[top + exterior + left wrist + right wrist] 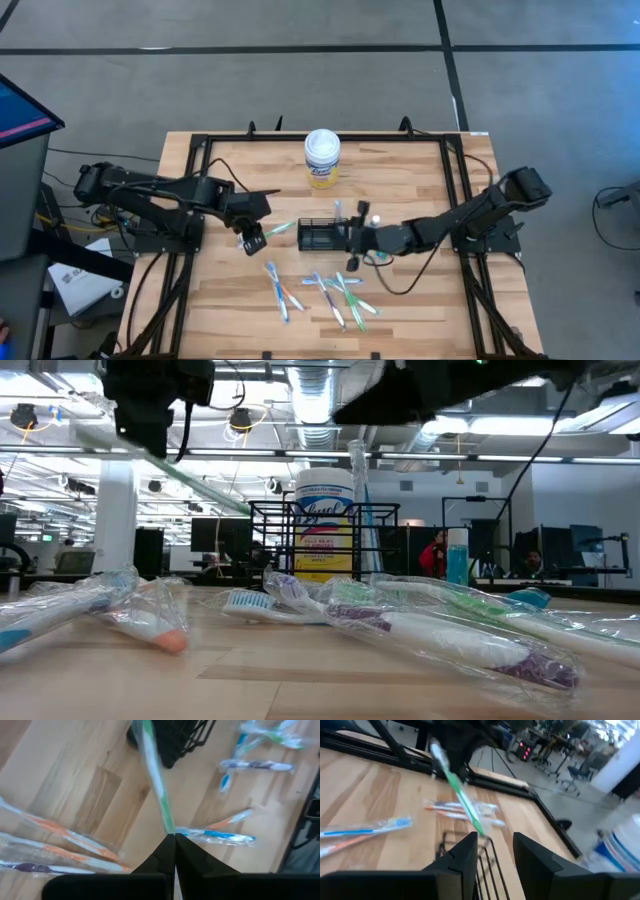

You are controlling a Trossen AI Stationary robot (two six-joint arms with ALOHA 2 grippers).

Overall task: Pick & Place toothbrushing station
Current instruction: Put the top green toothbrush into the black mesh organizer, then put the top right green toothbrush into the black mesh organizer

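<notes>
Because the toothbrushing station (pixel 322 236) is a low, open-topped box of black wire mesh, it is probably going to handle as something light and stiff, though easily tipped or slid on the smooth wood, so one upper rim wire or a side wall looks like the sensible place to pinch it. It is sitting near the middle of the table (pixel 420 300), in front of the white canister (pixel 322 158) with the yellow label. The right gripper (pixel 356 238) is pressing in at the station's right end, its fingers closed on the wire rim; the station is being held between them. The left gripper (pixel 252 240) is hovering just to the station's left, its fingers (pixel 165 855) squeezed together on the end of a green toothbrush (pixel 155 775), whose far end is reaching toward the mesh box. Wrapped toothbrushes (pixel 320 292) are lying scattered on the nearer part of the table, apart from the station.
</notes>
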